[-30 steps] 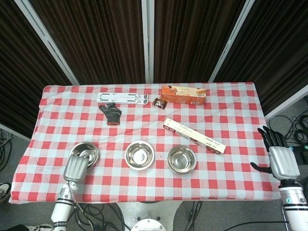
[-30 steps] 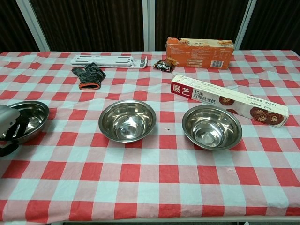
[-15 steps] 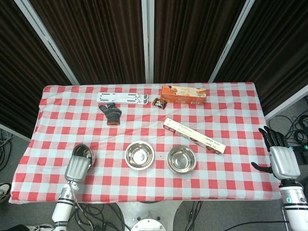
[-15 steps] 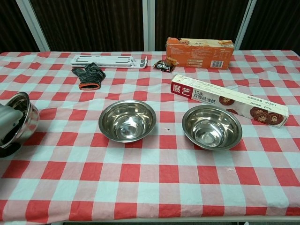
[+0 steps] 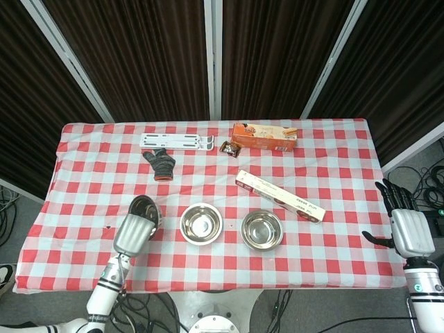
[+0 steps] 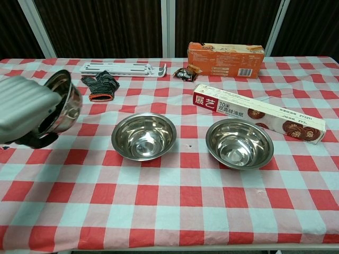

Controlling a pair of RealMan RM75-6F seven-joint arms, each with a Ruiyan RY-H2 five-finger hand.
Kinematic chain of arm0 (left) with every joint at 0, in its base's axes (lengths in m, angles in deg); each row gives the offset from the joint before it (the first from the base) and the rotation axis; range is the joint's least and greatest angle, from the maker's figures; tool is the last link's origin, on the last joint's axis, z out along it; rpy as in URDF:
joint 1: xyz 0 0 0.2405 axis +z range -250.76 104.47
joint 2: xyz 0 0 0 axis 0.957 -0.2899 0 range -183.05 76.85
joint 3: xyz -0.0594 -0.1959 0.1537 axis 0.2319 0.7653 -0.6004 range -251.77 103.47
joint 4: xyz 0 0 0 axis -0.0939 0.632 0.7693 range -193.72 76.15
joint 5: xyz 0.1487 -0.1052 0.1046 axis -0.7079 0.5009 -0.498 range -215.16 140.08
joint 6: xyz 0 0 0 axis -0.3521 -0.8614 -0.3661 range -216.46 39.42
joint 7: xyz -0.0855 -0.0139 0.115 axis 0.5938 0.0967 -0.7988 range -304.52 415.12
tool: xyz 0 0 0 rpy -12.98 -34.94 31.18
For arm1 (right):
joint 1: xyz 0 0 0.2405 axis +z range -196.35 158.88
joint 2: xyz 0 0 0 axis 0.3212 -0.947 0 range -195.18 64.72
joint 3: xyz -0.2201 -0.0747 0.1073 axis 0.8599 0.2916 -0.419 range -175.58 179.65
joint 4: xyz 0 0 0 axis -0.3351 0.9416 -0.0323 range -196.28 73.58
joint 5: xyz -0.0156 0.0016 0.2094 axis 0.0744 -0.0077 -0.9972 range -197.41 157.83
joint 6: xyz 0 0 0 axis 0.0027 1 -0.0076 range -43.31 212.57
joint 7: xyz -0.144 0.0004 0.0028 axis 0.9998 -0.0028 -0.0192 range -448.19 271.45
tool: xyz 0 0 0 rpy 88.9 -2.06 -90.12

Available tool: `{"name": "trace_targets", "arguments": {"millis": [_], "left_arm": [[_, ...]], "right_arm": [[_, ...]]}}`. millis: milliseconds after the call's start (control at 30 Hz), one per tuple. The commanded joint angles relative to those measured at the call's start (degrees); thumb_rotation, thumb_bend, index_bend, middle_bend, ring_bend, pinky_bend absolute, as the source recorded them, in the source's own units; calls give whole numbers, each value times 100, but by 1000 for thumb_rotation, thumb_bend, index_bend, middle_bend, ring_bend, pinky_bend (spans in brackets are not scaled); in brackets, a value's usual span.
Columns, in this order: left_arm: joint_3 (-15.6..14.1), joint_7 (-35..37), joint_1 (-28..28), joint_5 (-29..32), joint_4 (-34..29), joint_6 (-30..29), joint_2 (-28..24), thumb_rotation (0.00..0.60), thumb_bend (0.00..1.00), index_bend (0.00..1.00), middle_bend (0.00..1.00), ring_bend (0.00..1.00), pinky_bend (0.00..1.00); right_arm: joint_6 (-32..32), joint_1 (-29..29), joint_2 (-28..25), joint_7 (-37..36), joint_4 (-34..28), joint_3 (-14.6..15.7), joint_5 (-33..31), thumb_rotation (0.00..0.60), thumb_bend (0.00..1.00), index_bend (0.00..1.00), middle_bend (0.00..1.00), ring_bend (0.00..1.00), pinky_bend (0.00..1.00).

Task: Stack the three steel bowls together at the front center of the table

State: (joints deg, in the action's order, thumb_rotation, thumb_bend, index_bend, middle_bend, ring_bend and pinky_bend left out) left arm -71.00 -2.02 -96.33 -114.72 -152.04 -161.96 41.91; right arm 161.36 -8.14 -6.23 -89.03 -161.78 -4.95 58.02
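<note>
Your left hand (image 6: 24, 108) has lifted the small round steel bowl (image 6: 63, 100) off the red-and-white checked tablecloth (image 6: 180, 196) and carried it, tilted, toward the middle steel bowl (image 6: 143, 136), so stacking is under way. Its fingers are closed around that bowl. The right-hand steel bowl (image 6: 239, 143) sits beside the middle one. Your right hand (image 5: 408, 232) hangs off the table, fingers spread, holding nothing.

The table (image 5: 333, 253) is covered with a red-and-white checked cloth. Toward the front stand two steel bowls, the middle bowl (image 6: 144, 136) and the right bowl (image 6: 239, 143), side by side and apart. Behind the right bowl lies a long wrap box (image 6: 258, 114). Along the back lie a white rack (image 6: 123, 68), a dark glove (image 6: 100, 84), a small snack packet (image 6: 185, 73) and an orange biscuit box (image 6: 225, 59).
</note>
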Motion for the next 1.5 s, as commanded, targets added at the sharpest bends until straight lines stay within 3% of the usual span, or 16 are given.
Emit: {"name": "trace_targets", "arguments": {"millis": [33,267,533,700,833,1067,1233,1333,1433,1500], "left_arm": [[179,-365,-284,15,-252,210,216,600,384,709,772,682,792],[276,-1051,-702,303,-364,539,812,600,387,709,772,682,792],[209,-1143,-925,445,-58,673,1146,600,380,690,755,669,774],[144,-969,-1031,470,115,831,1050,600,281,500,600,534,636],[83,-844,-1074,378,107,822,972,600,246,433,551,490,599],[59,-965,-1060,418,-202,636,728,600,229,413,539,481,590],[21,-1451,-807,773,-925,163,103,600,227,413,533,481,582],[65,-969,-458,833,-1214,-352,-332,600,218,417,521,476,576],[126,932,-10,303,-997,-848,-742,600,211,418,479,420,528],[-15,2311,145,-69,-802,-793,-1111,600,207,385,411,330,443]], "right_arm": [[66,-18,-57,-271,-113,-22,144,600,43,0,0,0,0],[172,-35,-67,-337,-122,-30,263,600,44,0,0,0,0],[133,-48,-107,-419,-43,-28,208,600,43,0,0,0,0],[103,-53,-141,-503,32,-9,226,600,43,0,0,0,0],[77,-43,-123,-509,76,-15,196,600,44,0,0,0,0],[99,-47,-131,-481,43,-9,229,600,44,0,0,0,0],[16,-37,-169,-424,13,45,243,600,44,0,0,0,0],[-109,-24,-149,-318,73,164,315,600,42,0,1,0,0],[-292,35,3,-100,193,324,459,600,30,0,27,0,5],[-392,94,125,94,226,391,538,600,26,5,60,2,34]]}}
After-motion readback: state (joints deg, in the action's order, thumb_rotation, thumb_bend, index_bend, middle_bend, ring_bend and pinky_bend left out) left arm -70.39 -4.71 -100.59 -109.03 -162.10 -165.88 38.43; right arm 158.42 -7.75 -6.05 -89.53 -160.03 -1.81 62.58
